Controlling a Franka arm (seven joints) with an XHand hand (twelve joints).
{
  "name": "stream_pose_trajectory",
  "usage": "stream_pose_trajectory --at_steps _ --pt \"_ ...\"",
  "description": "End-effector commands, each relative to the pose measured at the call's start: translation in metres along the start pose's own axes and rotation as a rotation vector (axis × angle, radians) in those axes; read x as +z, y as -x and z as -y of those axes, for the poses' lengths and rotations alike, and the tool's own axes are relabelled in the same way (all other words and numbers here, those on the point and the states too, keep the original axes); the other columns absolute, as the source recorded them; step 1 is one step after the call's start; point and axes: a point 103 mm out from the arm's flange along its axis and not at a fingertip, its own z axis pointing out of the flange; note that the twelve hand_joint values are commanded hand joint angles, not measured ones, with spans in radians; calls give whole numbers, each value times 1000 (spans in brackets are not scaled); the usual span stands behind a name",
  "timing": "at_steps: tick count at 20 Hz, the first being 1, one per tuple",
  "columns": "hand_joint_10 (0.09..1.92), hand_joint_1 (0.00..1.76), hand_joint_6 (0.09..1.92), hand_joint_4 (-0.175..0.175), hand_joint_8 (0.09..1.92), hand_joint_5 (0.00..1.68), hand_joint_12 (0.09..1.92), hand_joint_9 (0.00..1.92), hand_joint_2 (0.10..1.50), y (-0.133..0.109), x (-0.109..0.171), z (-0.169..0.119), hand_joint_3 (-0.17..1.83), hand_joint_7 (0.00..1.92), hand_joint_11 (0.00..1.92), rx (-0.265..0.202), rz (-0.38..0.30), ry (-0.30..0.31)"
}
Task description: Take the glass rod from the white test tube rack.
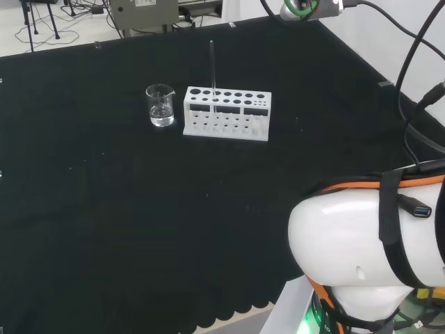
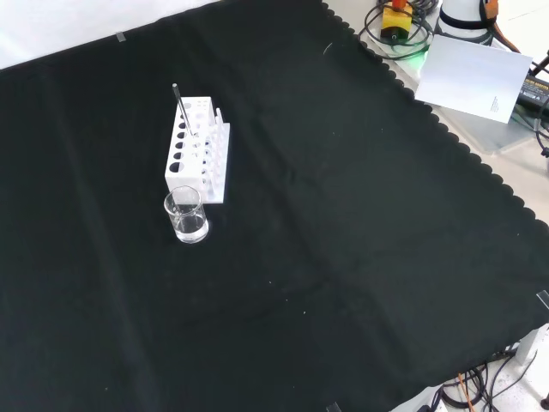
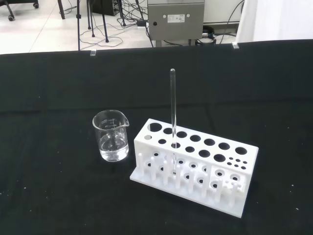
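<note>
Glass rod [image 3: 172, 110] stood upright in a hole near the beaker [image 3: 111, 136] end of the white rack [image 3: 195, 164] on the bench [image 1: 104, 209], top clear for gripping; fingers' state: cannot tell.

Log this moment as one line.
rod: upright in rack | beaker: beside rack, holds clear liquid | grasp: not yet begun

Glass rod [image 3: 172, 110] stands upright in a hole of the white rack [image 3: 195, 166] on black cloth [image 3: 49, 196], a beaker [image 3: 111, 136] holding clear liquid just beside it.
</note>
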Motion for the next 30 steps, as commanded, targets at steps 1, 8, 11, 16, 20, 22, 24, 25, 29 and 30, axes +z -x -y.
stream_pose_trajectory --at_steps 1,8,11,16,20,22,24,25,29,30 --pt "473 555 87 -102 118 0 982 0 798 0 0 -2 589 0 0 1 10 12" --pt "719 546 87 -104 229 0 1145 0 904 3 6 -10 381 0 0 6 3 13" --pt "828 539 87 -105 389 0 1202 15 915 6 7 -15 361 0 0 6 -7 23" --pt "935 525 87 -112 729 28 1314 155 925 8 13 -46 356 0 0 -9 -22 10" --pt "954 508 87 -118 876 53 1379 256 929 8 12 -73 368 12 0 -27 -16 11" --pt "960 501 87 -121 909 62 1412 291 931 10 5 -87 372 43 0 -27 -16 6" --pt "964 495 87 -123 929 68 1429 311 933 12 1 -99 375 72 3 -29 -18 2" --pt "966 493 87 -123 936 71 1434 318 934 12 1 -106 376 85 6 -30 -11 -8" --pt "970 489 87 -124 960 77 1445 340 936 9 7 -137 379 131 17 -57 16 -51" --pt "972 489 87 -124 965 78 1446 348 936 8 10 -145 380 142 18 -64 16 -56"
